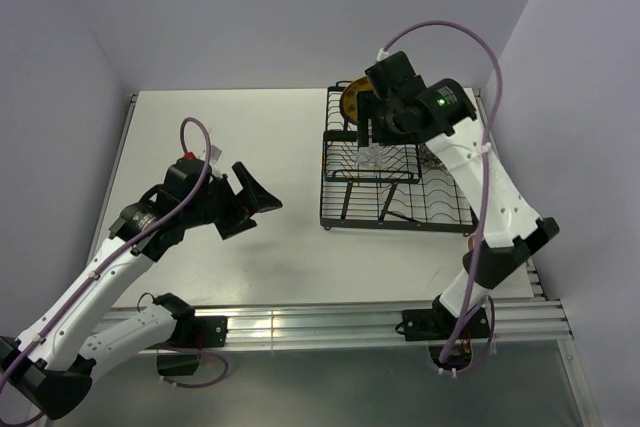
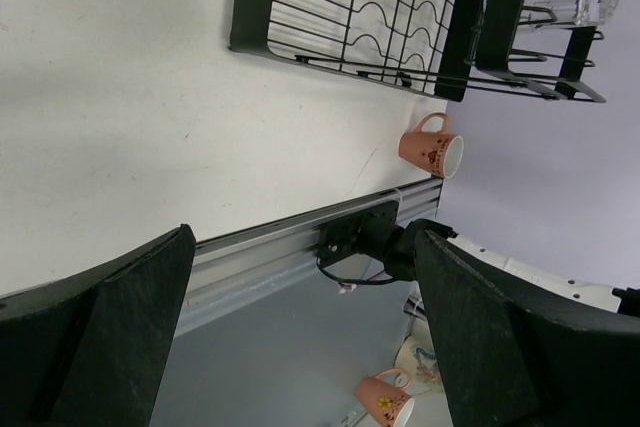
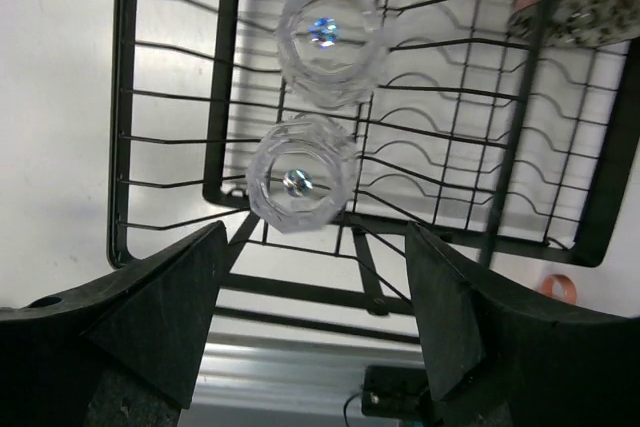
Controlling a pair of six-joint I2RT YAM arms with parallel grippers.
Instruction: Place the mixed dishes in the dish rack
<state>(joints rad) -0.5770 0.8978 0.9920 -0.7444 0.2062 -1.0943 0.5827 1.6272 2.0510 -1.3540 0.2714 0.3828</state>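
Observation:
The black wire dish rack [image 1: 395, 192] stands at the right of the table. A yellow-orange plate [image 1: 352, 99] stands upright at its far end. Two clear glass tumblers [image 3: 328, 39] [image 3: 298, 177] stand on the rack's upper tier [image 3: 220, 77]. My right gripper [image 3: 315, 317] hovers above them, open and empty; in the top view it [image 1: 370, 135] is over the tier. A patterned bowl [image 3: 582, 5] shows at the rack's right side. My left gripper [image 1: 255, 192] is open and empty, above the table left of the rack; its wrist view shows the rack [image 2: 340, 17] ahead.
A pink mug [image 2: 432, 147] stands near the table's front edge beside the rack's near right corner. Another pink mug [image 2: 385, 399] stands below the table level. An aluminium rail [image 1: 330, 322] runs along the near edge. Walls close in behind and to the right.

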